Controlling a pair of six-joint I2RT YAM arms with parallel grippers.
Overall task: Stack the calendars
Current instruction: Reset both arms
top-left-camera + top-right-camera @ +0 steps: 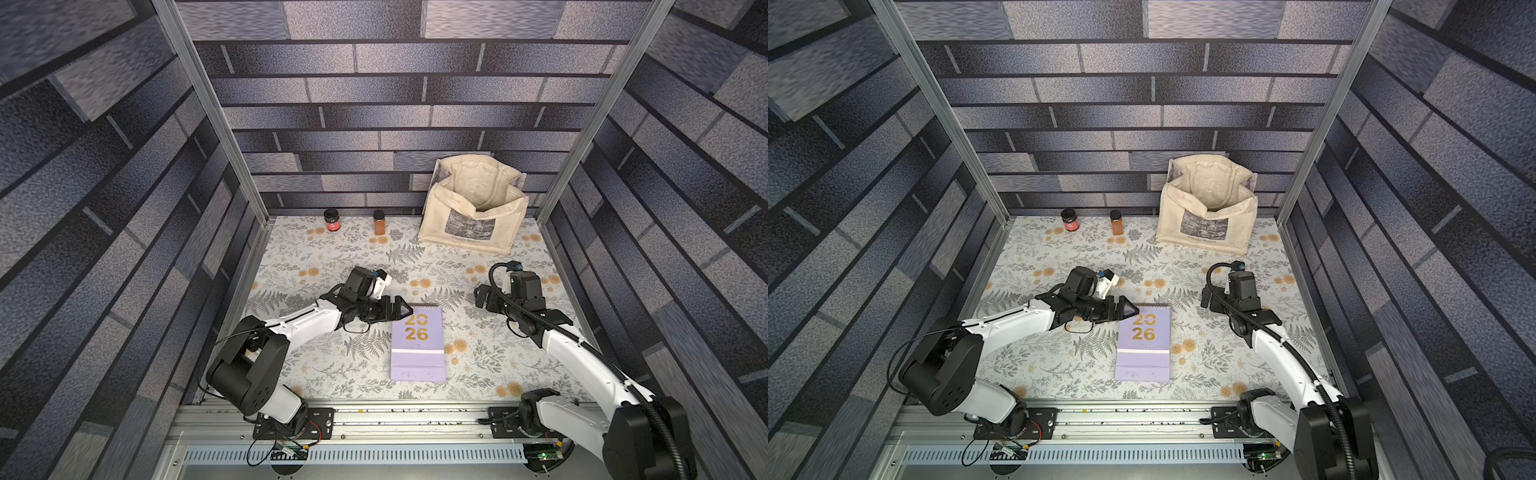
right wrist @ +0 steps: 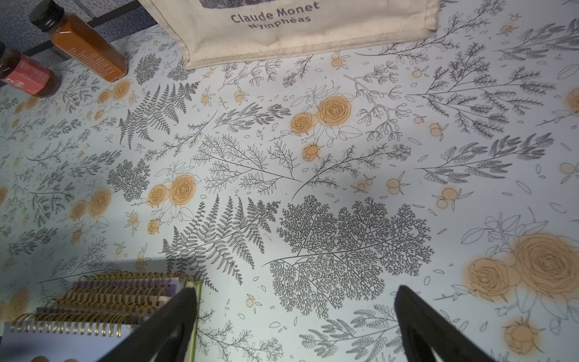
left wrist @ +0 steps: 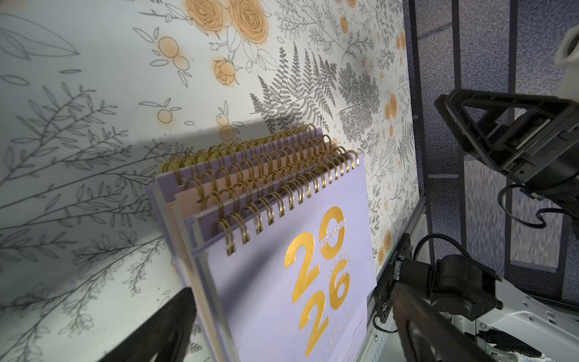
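- Now the calendars (image 1: 417, 345) lie piled mid-surface (image 1: 332, 257), a lilac cover on top.
- The left tool (image 1: 403, 311) gapes empty at the pile's spiral corner; the right tool (image 1: 482, 296), equally wide and empty, hovers nearby.
- Staggered spirals suggest gently nudging the edges square.

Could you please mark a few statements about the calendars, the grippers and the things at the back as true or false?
1. The calendars lie in one stack with a lilac cover on top. True.
2. The left gripper is shut on the top calendar. False: it is open, at the stack's spiral-bound end.
3. The tote bag lies flat on the stack. False: it stands open at the back, apart from the stack.
4. A red-labelled jar and an orange jar stand by the back wall. True.
5. The right gripper is open, with only bare table between its fingers. True.
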